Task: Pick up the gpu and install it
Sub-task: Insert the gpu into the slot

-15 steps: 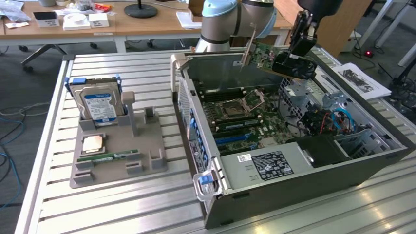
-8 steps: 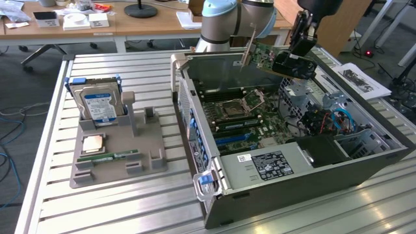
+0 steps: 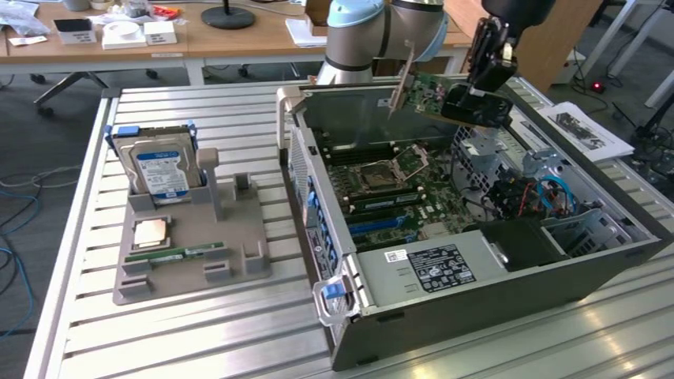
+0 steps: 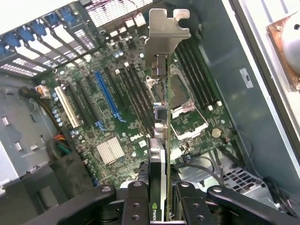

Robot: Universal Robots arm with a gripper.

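The gpu (image 3: pixel 427 91) is gripped in the claw (image 3: pixel 471 106) above the open computer case's (image 3: pixel 474 316) motherboard (image 3: pixel 400 189); transport is judged in hand, and square alignment with the blue expansion slot (image 4: pixel 107 96) is called for.

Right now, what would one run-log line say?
gripper: shut on graphics card | position: held over open computer case | installed: no

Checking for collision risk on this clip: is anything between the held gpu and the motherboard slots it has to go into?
Nothing visible does. The gripper holds the gpu in the air over the open case; the motherboard slots beneath lie bare, and the cables sit off to the side.
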